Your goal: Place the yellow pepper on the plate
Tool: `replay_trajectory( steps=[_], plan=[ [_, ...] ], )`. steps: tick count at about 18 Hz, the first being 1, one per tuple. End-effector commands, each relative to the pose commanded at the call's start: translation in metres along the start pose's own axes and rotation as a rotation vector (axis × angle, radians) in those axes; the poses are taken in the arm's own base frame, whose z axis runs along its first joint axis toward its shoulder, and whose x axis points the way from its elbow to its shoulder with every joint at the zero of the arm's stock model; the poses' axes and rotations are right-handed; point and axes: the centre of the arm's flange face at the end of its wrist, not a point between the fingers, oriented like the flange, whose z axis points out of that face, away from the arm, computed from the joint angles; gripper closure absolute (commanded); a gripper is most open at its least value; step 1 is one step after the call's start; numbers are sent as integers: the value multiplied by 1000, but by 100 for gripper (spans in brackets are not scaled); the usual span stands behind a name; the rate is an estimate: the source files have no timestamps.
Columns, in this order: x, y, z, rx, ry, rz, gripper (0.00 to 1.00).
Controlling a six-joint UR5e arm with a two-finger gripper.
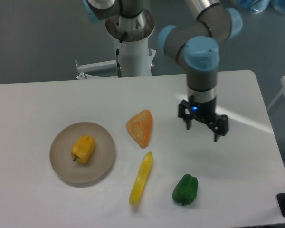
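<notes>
The yellow pepper lies on the plate, a round tan disc at the left of the white table. My gripper hangs over the table's right half, far from the plate. Its two fingers stand apart and hold nothing.
An orange triangular wedge sits mid-table. A long slender yellow piece lies below it. A green pepper rests near the front, below the gripper. The table's right edge is close by.
</notes>
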Motion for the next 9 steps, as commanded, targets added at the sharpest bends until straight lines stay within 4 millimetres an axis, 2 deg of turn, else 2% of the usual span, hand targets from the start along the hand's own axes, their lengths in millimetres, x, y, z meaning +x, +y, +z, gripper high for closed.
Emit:
replay_trajectory(
  steps=[9],
  plan=[
    [-1,0,2,-1,1,-6,0]
  ],
)
